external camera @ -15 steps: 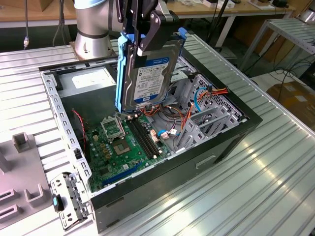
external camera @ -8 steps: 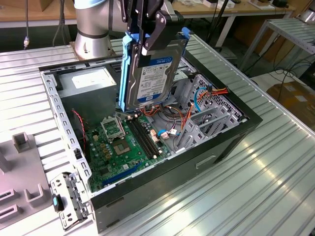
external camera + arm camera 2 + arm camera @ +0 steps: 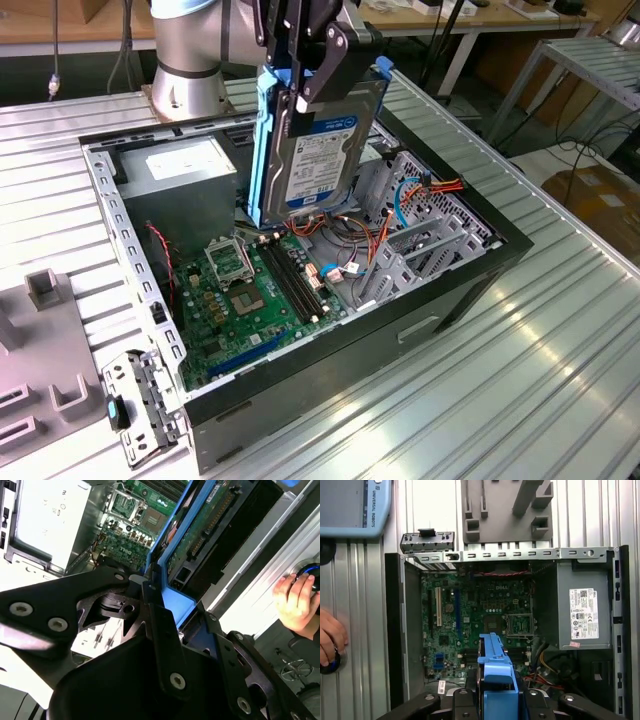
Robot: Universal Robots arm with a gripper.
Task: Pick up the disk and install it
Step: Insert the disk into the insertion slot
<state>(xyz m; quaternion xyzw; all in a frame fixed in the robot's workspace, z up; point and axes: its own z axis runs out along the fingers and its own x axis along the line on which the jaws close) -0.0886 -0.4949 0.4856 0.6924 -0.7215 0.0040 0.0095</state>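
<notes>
The claw (image 3: 312,92), clamped near the top edge of the disk (image 3: 330,150), holds it upright over the open computer case (image 3: 110,215); rigid, probably weighty and shock-sensitive, it suits a firm flat-faced grip.

Gripper (image 3: 310,95) covers upper end of disk (image 3: 325,150), its far finger hidden behind; arm (image 3: 185,50) cut off at exterior view's top edge; hand (image 3: 330,640) cropped at first wrist view's edge.
</notes>
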